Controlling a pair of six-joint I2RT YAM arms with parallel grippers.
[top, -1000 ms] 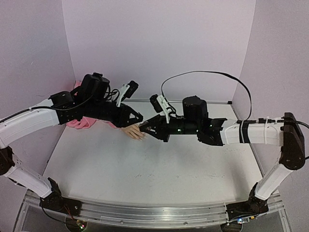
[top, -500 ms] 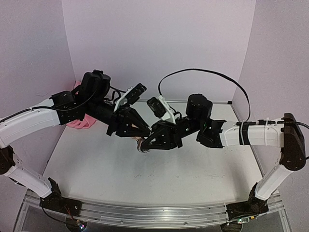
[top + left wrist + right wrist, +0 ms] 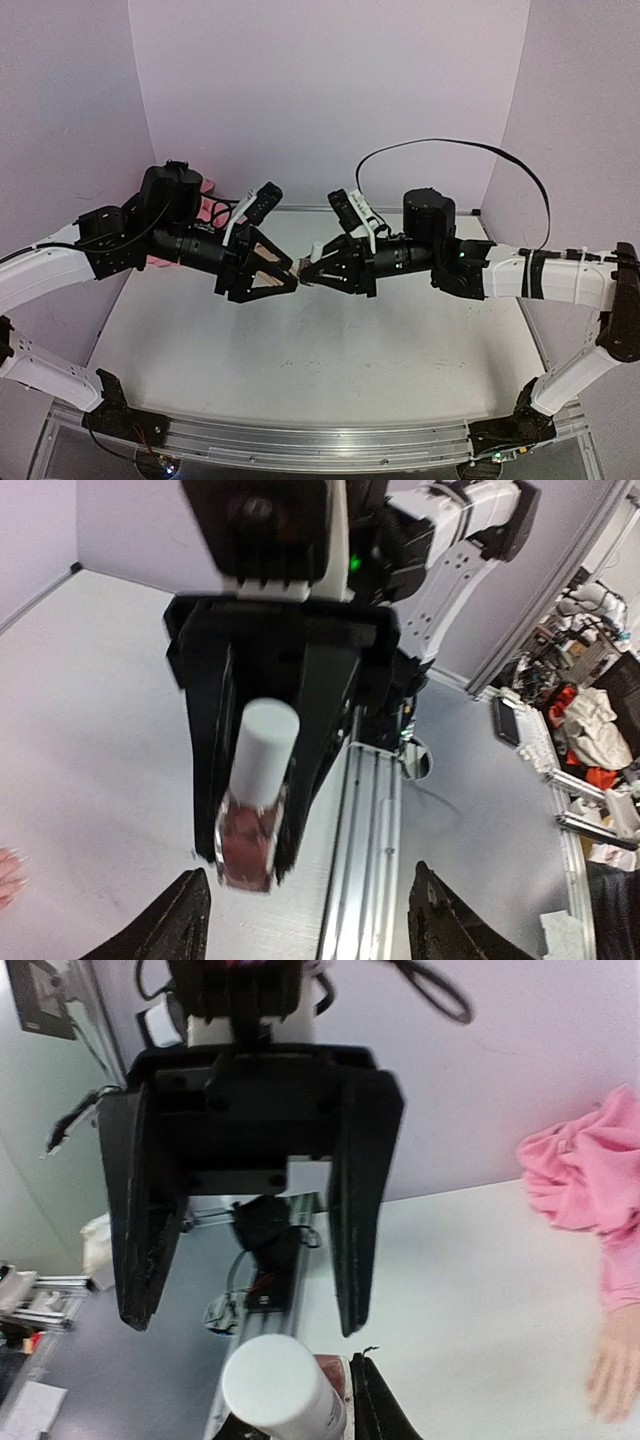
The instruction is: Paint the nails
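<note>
**A:** What is the step in hand?

**B:** Getting the cap off, as I judge it. The right gripper [image 3: 248,855] is clamped on the glass body of the bottle [image 3: 250,825] and holds it in the air above the middle of the table [image 3: 300,370]. The white cap [image 3: 266,745] points upward in front of the left gripper [image 3: 243,1320], whose jaws stand wide with nothing between them.

**A:** How should the left one take it?

**B:** Centre first. From the left wrist the cap looks slightly off the middle of the gap, so I would line up on the bottle's long axis before moving in. Close on the cap alone, clear of the glass and of the other gripper's fingers. Then twist about that axis while the right side holds firm, and draw straight out so the brush clears the neck.

**A:** Any risk?

**B:** The bottle is held close to upright. Once it is open, polish could run out, so I would keep the neck upward.

**A:** And the nails [image 3: 6,865]?

**B:** They are on the mannequin hand [image 3: 612,1372], which lies on the table below the left gripper. Its pink sleeve [image 3: 580,1175] is bunched by the back wall. The nails are too small to judge.
</note>
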